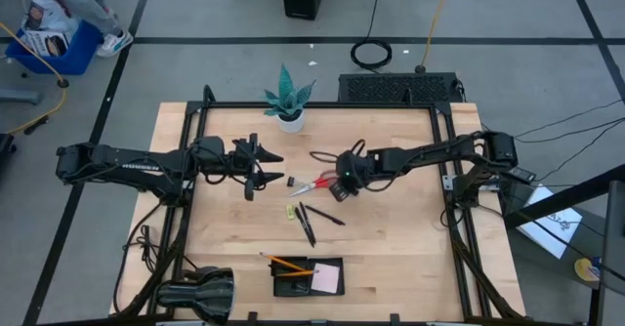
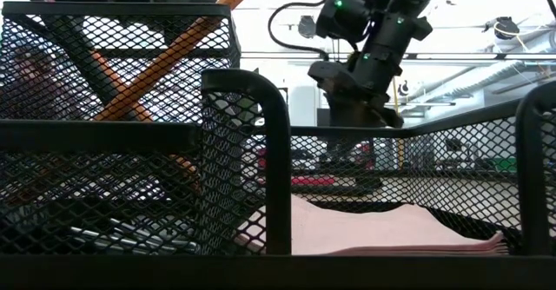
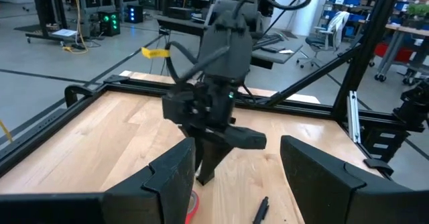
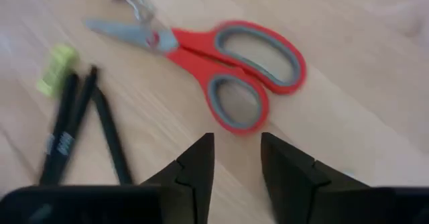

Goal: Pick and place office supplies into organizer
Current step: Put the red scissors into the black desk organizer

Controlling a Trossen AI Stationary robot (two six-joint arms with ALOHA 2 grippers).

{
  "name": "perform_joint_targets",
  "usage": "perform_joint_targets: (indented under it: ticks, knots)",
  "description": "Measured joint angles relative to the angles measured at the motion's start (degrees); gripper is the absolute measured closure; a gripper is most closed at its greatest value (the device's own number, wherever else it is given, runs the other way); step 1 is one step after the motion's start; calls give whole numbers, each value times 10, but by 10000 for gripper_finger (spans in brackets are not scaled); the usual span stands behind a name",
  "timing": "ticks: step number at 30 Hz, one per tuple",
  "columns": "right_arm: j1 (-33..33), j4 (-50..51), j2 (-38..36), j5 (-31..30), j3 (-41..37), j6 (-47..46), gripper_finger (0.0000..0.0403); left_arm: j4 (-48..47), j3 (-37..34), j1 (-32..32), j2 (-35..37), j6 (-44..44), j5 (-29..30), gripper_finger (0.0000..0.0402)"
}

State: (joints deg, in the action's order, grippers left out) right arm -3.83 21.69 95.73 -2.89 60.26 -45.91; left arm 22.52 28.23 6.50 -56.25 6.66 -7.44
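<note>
High view: my right gripper hangs near the table's centre, just over the handles of the scissors, whose blades point toward 9 o'clock at a small black clip. At 6 o'clock of the scissors lie a yellow piece and black pens. The organizer sits at the table's 6 o'clock edge, holding a pink note pad, with orange pencils across its rim. My left gripper waits at 9 o'clock of the scissors, fingers apart and empty.

Low view: mesh walls of the organizer fill the picture; the note pad lies inside.

Right wrist view: my fingers stand a narrow gap apart, clamped on nothing, above the scissors.
</note>
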Motion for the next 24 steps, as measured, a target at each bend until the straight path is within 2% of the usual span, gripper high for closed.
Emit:
perform_joint_targets:
  ticks: [4,8,10,14,19,24]
  knots:
    - [31,-27,2,-1,3,-13,315,0,0,0,0,0,0,176]
    - [26,31,1,-33,20,9,326,2,0,0,0,-4,0,176]
    - [24,21,9,-34,26,12,325,2,0,0,0,-4,0,176]
    - [25,32,35,-9,58,49,306,3,0,0,0,-5,0,176]
    - [23,130,79,-2,111,61,267,4,0,0,0,-6,0,176]
    - [19,172,79,-64,122,62,231,-6,0,0,0,-5,0,176]
